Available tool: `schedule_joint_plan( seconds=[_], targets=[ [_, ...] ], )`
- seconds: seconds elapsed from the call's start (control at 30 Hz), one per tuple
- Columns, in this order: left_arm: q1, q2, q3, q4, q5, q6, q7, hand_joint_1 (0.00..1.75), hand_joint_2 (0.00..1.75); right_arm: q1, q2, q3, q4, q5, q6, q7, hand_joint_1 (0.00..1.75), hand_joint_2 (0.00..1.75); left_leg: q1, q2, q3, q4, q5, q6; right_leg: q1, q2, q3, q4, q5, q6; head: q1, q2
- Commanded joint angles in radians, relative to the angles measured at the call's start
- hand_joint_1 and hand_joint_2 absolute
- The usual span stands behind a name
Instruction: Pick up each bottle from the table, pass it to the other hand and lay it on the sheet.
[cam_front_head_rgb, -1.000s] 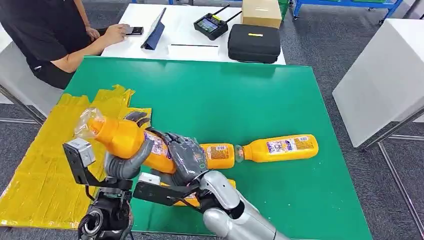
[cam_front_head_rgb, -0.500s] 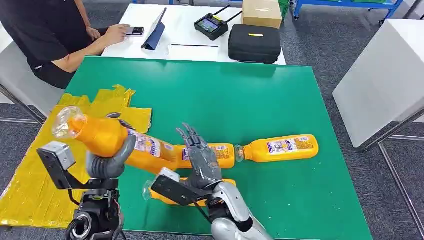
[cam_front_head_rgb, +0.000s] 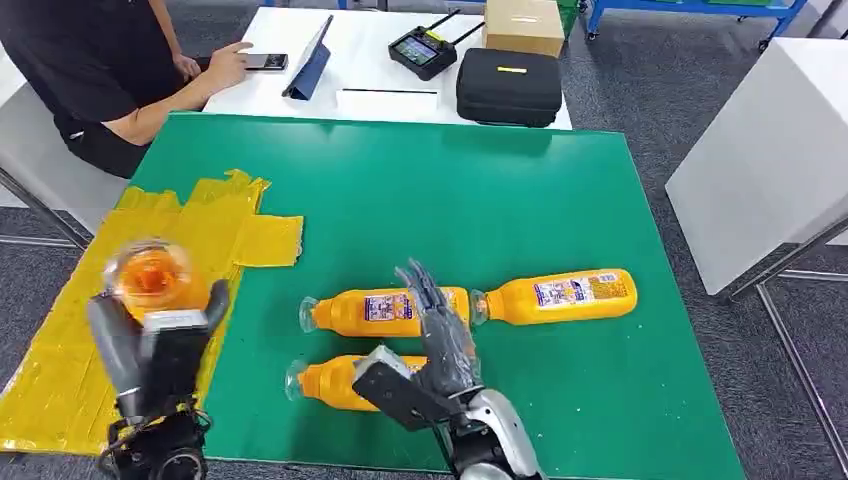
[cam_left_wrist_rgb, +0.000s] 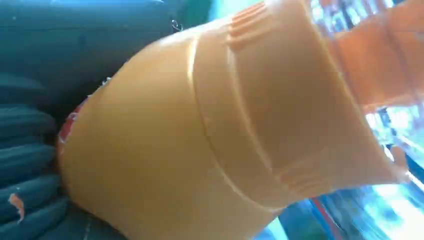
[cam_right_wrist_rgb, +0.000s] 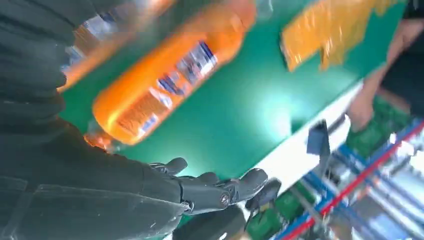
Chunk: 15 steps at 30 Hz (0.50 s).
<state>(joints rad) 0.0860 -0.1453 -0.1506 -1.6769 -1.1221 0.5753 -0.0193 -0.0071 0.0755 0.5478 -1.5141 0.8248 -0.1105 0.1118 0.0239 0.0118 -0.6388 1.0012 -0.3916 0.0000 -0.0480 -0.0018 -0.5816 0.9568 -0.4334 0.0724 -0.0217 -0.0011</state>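
Over the last second I have swung the left hand (cam_front_head_rgb: 150, 345) clear of the right and out above the yellow sheet (cam_front_head_rgb: 75, 330), the held bottle (cam_front_head_rgb: 152, 278) gripped with its cap toward the camera; the handover is done and only the laying-down remains. The right hand (cam_front_head_rgb: 440, 335) has let go and hangs with fingers spread above the green table (cam_front_head_rgb: 480, 200), holding nothing. Three bottles still lie there: far (cam_front_head_rgb: 555, 295), middle (cam_front_head_rgb: 385, 311), near (cam_front_head_rgb: 340, 383). Behind, a person (cam_front_head_rgb: 100, 70) sits at a white table (cam_front_head_rgb: 380, 60); nothing blocks the sheet.
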Motion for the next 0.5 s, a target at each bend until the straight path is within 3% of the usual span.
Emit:
schedule_joint_plan(
  seconds=[0.03,0.4,0.5],
  targets=[
    [-0.089,0.088,0.086,0.324,-0.274,0.023,0.139,1.75,1.75,0.001,-0.049,0.058,-0.019,0.081,0.088,0.06,0.0,0.0,-0.001,-0.001,0.004,-0.002,0.0,0.0,0.0,0.0,0.003,-0.001,0.0,-0.004,0.0,0.0],
    [-0.088,0.086,0.077,0.315,-0.274,0.025,0.14,1.75,1.75,0.001,-0.05,0.055,-0.02,0.081,0.088,0.06,0.0,0.0,0.0,-0.001,0.006,-0.001,-0.002,0.001,0.001,0.0,0.005,0.0,-0.001,-0.007,0.0,0.0],
    [-0.153,0.123,0.06,0.493,-0.41,0.011,0.222,1.75,1.75,-0.003,-0.079,0.124,-0.008,0.141,0.185,0.082,0.0,0.0,0.0,-0.001,0.006,-0.001,-0.001,0.001,0.001,0.0,0.005,-0.001,-0.001,-0.006,0.0,0.0]
  ],
)
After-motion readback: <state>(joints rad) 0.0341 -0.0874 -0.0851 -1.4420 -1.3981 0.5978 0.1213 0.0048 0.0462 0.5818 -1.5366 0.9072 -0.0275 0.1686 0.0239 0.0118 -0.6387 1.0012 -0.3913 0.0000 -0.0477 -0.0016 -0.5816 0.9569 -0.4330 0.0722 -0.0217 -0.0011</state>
